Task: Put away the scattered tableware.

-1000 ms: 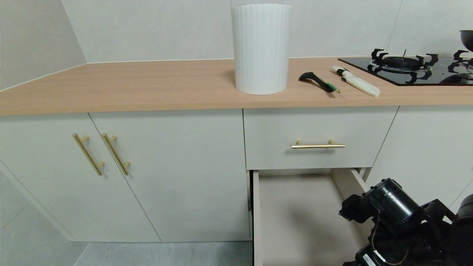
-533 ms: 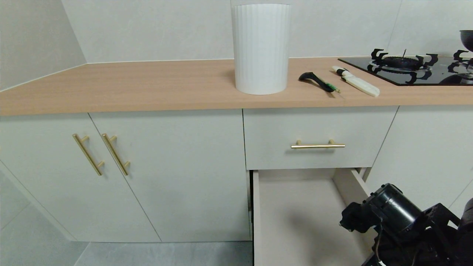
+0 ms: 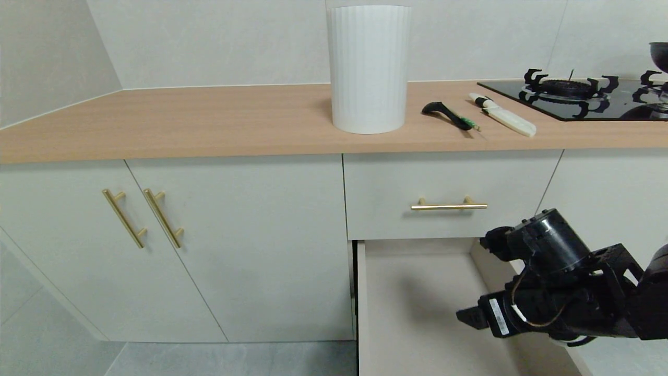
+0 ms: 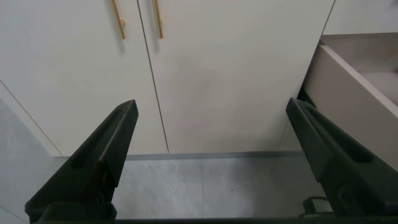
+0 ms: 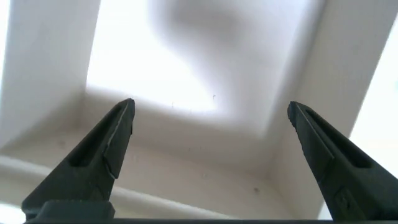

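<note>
While the right gripper [image 5: 211, 106] hangs spread wide over the pulled-out lower drawer [image 3: 417, 292], pale bottom showing, left gripper [image 4: 211, 109] splayed wide too facing cabinet doors [image 4: 217, 68], knife [image 3: 502, 114] and black-handled tool [image 3: 451, 115] up on the countertop [image 3: 209, 120] beside a white ribbed container [image 3: 369, 68]

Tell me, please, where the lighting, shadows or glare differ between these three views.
Right wrist view: the floor of the open drawer is washed out almost white, with a soft grey shadow across it; the right gripper shows dark against it. Head view: even light, reflections on the glossy hob. Left wrist view: flat, even light on the cabinet doors behind the left gripper.
</note>
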You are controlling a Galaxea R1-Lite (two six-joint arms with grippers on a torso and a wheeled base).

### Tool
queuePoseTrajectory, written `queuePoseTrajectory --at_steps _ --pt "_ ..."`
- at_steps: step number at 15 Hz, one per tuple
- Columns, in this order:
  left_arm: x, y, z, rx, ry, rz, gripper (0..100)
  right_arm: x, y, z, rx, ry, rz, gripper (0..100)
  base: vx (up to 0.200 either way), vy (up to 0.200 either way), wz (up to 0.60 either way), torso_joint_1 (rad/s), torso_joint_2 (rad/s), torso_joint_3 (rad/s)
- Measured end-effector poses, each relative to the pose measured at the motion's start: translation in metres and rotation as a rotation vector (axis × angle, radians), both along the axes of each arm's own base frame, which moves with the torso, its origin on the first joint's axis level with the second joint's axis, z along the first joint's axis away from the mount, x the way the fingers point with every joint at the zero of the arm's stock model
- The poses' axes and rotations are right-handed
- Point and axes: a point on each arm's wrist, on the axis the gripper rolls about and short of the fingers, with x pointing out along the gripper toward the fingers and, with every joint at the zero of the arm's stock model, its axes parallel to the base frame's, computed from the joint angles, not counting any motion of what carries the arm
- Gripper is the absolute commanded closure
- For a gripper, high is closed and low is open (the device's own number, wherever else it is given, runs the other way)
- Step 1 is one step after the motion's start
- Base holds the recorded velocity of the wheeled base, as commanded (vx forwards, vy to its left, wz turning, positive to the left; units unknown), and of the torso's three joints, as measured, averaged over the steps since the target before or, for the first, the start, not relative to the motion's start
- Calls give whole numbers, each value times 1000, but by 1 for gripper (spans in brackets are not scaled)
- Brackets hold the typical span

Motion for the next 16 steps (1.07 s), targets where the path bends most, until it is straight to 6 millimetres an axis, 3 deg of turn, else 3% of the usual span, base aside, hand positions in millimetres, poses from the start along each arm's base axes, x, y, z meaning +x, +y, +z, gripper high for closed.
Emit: queuePoseTrajectory --at_steps 6,10,16 --pt "0 0 0 0 0 0 0 4 -3 -1 10 -24 -17 0 0 0 0 6 -17 -13" --pt "0 0 0 0 0 0 0 4 -3 -3 5 -19 -15 0 0 0 0 90 -262 -271" --pt "0 0 0 0 0 0 0 4 -3 -4 1 -16 -18 0 0 0 0 145 -505 -301"
